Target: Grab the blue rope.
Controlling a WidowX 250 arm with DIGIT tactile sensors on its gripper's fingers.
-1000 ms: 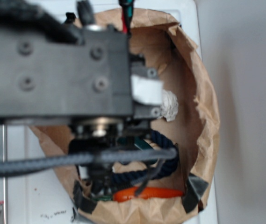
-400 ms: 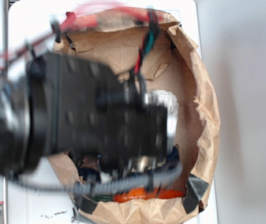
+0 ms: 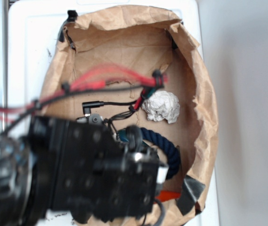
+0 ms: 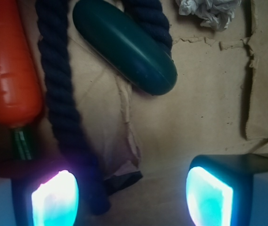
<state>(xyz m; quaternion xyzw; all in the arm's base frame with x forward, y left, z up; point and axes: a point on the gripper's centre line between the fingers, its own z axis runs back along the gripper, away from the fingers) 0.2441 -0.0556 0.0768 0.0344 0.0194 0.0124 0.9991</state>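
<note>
Inside, a brown paper bag lying open holds the blue rope, an orange carrot, a dark green oval object and crumpled white paper. Seen from the wrist, the rope runs lengthwise beside the carrot, curving around the green object. The gripper hovers spread open, its left finger by the rope's end.

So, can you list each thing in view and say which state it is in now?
gripper: open, holding nothing.
blue rope: lying curved on the paper, not gripped, one end beside a gripper finger.
green oval object: lying flat, touching the rope.
carrot: lying flat beside the rope.
white paper ball: crumpled.
paper bag: open.
</note>
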